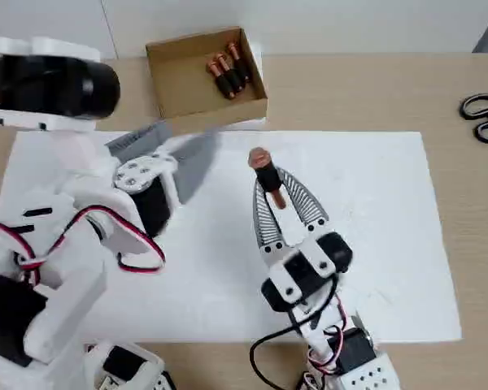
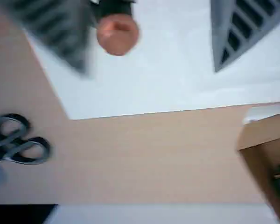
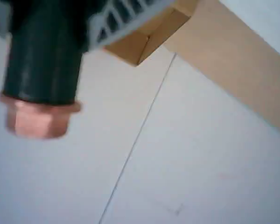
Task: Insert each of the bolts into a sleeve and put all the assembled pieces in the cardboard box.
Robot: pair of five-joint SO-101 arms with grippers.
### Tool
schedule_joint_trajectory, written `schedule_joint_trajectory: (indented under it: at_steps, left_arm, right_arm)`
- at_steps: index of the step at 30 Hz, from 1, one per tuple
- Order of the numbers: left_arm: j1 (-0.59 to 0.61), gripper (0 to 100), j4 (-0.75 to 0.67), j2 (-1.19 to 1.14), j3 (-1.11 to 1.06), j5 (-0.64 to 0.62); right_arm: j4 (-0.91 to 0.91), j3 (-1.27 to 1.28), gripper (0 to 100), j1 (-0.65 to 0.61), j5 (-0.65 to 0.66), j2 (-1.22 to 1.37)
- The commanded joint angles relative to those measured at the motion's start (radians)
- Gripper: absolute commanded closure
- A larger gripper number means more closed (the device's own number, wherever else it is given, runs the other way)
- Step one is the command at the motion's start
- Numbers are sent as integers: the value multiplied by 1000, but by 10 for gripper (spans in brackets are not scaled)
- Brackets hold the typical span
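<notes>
We clamp our right fingers [image 1: 307,203] on a black cylindrical sleeve [image 1: 267,176] holding a copper bolt [image 1: 259,157]. Our left fingers [image 1: 137,145] stand apart near the brown cardboard box [image 1: 179,89].

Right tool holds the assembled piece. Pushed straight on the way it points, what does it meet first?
Likely the cardboard box: the right tool points at its near wall, only bare white sheet between. Height is unclear; it might clear the rim.
</notes>
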State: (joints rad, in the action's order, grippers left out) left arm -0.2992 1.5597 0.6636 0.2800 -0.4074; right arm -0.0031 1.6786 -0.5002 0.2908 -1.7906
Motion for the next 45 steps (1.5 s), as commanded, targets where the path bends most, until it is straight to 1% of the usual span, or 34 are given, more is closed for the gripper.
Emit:
schedule_joint_trajectory:
  at_steps: [1,4,8,11,13,14,16,19,20,21,22,24,26,27,33,37,41,45]
  left_arm:
    - [83,983,12,46,-47,0]
    - [100,994,12,143,-131,0]
    - [100,994,5,362,-254,5]
    - [101,994,0,542,-424,6]
    - [106,994,-29,672,-584,8]
    - [109,994,-75,744,-676,14]
    - [109,994,-204,898,-868,69]
    - [107,994,-471,1122,-1167,198]
    - [109,994,-545,1171,-1260,235]
    - [109,994,-588,1172,-1322,262]
    - [109,994,-608,1151,-1342,269]
    - [101,994,-643,1102,-1351,226]
    - [109,994,-700,1066,-1354,176]
    - [109,994,-721,1056,-1366,172]
    - [109,994,-822,1045,-1426,172]
    - [104,994,-841,1045,-1428,170]
    - [104,994,-838,1045,-1428,170]
    - [103,994,-839,1045,-1428,170]
  right_arm:
    - [61,6,995,4,0,-18]
    - [82,6,995,7,0,-18]
    - [82,6,995,8,5,-18]
    - [82,6,995,8,6,-18]
    - [71,3,995,8,6,-18]
    - [51,-2,995,10,6,-18]
    - [7,-9,995,10,6,-18]
    - [-19,-11,995,12,8,-18]
    - [-5,-11,995,19,8,-18]
    - [10,-11,995,36,8,-18]
    - [18,-11,995,58,8,-18]
    - [15,-21,995,113,3,-18]
    - [18,-89,996,156,3,-18]
    - [18,-129,996,171,3,-7]
    - [19,-212,996,209,37,-5]
    - [12,-258,996,211,40,12]
    - [-19,-400,996,211,38,151]
    - [-93,-583,996,214,38,414]
